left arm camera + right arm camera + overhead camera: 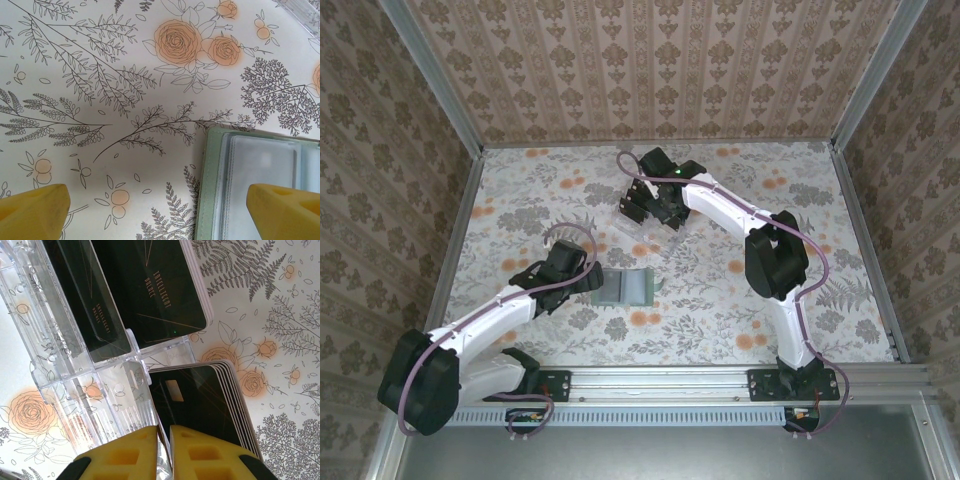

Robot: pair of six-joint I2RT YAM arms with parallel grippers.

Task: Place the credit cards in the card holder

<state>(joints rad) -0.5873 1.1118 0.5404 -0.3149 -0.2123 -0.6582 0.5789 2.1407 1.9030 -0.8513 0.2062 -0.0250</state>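
The sage-green card holder (625, 288) lies open on the floral table, its clear pockets facing up (260, 165). My left gripper (592, 278) hovers at its left edge, open; in the left wrist view (160, 200) one yellow finger (287, 207) is over the pockets. My right gripper (638, 208) is at the far clear plastic rack (75, 380). Its jaws (165, 432) are nearly together on the thin edge of one black credit card from a fanned stack (210, 400). More black cards (150, 285) stand in the rack's slots.
Patterned walls with metal rails enclose the table (720, 310). The right arm's elbow (775, 262) rises over the table's right half. Open tabletop (100, 100) lies left of the card holder.
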